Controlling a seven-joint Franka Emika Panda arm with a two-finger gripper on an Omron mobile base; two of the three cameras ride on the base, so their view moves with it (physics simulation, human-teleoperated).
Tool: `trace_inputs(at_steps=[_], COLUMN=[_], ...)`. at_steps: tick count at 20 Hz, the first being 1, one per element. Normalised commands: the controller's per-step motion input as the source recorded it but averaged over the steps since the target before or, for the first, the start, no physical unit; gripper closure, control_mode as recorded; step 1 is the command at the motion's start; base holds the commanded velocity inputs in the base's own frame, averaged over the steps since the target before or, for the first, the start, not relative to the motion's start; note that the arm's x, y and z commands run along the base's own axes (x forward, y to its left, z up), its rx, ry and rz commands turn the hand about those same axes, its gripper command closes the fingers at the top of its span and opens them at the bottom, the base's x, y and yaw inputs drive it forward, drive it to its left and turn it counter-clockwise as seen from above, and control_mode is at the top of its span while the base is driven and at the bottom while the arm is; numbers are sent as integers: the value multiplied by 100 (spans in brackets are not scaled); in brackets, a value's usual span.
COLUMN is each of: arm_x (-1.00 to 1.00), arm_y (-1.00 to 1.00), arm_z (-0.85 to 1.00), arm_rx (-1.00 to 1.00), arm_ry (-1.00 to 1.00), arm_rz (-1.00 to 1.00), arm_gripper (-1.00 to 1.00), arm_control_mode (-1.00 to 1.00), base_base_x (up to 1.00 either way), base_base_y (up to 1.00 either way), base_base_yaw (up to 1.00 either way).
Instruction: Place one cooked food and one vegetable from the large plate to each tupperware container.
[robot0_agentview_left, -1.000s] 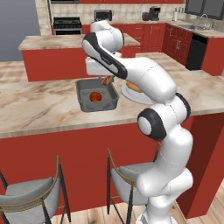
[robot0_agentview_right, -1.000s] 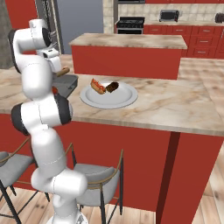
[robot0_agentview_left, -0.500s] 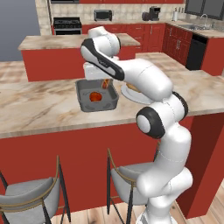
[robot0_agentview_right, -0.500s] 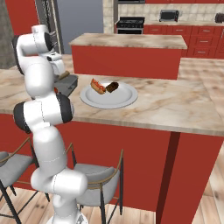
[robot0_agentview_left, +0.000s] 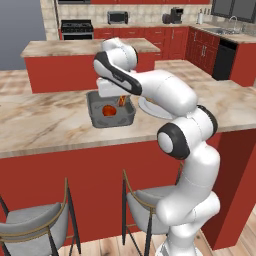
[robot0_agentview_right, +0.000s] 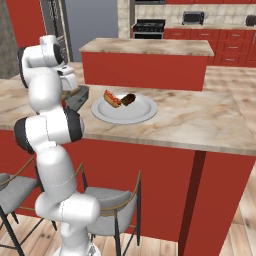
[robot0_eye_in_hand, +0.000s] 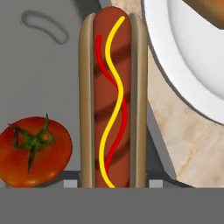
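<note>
Marble counter (robot0_agentview_left: 50, 125) runs across this red kitchen, and on it the dark tupperware container (robot0_agentview_left: 97, 120) now has the arm's hand directly over it. A second back the hand hung higher and a touch nearer the large plate (robot0_agentview_right: 145, 114); since then it has come down toward the tub. Clamped narrowly between the fingers is a hot dog (robot0_eye_in_hand: 112, 100), streaked red and yellow, nose pointing at twelve o'clock in the hand view. A tomato (robot0_eye_in_hand: 33, 148) already lies on the tub floor at about eight o'clock from it. The gripper (robot0_agentview_left: 120, 100) sits just above the tub's far right corner. On the plate, at three o'clock of the tub, another hot dog (robot0_agentview_right: 112, 98) and a dark piece (robot0_agentview_right: 128, 99) remain. I'd judge this tub one release from complete.
</note>
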Motion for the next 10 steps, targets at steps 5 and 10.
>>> trace_inputs(at_steps=[5, 10], arm_x=[4, 5], arm_y=[2, 7], arm_z=[-7, 0], arm_rx=[-1, -7], arm_ry=[6, 4], arm_rz=[9, 12], arm_gripper=[100, 100], arm_control_mode=[-100, -100], base_base_x=[0, 0], base_base_y=[0, 0], base_base_yaw=[0, 0])
